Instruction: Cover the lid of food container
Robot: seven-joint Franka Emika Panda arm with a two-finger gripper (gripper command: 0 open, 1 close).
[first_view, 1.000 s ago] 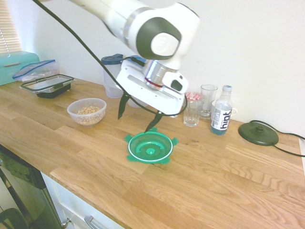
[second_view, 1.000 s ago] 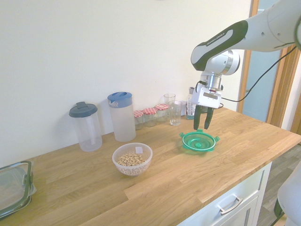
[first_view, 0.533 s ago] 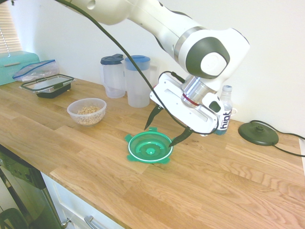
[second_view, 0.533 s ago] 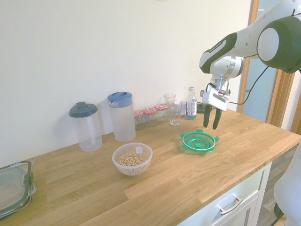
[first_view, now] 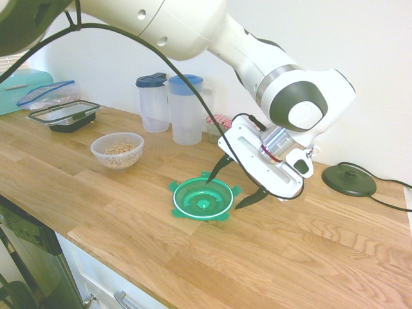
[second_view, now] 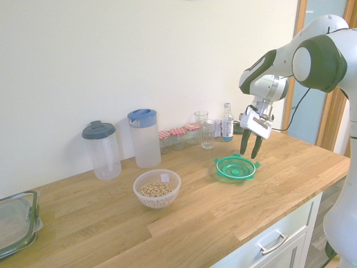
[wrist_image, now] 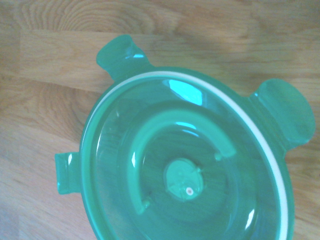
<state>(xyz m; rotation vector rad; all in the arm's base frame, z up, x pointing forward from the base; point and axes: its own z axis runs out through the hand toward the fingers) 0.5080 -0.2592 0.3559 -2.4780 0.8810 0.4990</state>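
Observation:
The green round lid point(first_view: 203, 199) point(second_view: 236, 167) lies on the wooden counter with its clip tabs spread out; the wrist view shows the lid point(wrist_image: 185, 165) close up with its white rim ring. My gripper point(first_view: 230, 188) point(second_view: 250, 151) hangs open just above the lid's far right edge, tilted, with nothing between its fingers. The food container point(first_view: 117, 149) point(second_view: 157, 188), a small clear bowl of beige grains, stands uncovered well away from the lid, toward the jugs.
Two lidded clear jugs point(first_view: 172, 109) stand at the wall behind the bowl. A rectangular dark container point(first_view: 64, 116) sits at the far end. Jars, a glass point(second_view: 207, 134) and a water bottle point(second_view: 226, 122) line the wall. A black disc with a cord point(first_view: 348, 179) lies beyond the gripper.
The gripper has swung from the lid's wall side around to its edge nearer the black disc, tilting and dropping lower. It stays open. Lid and bowl have not moved.

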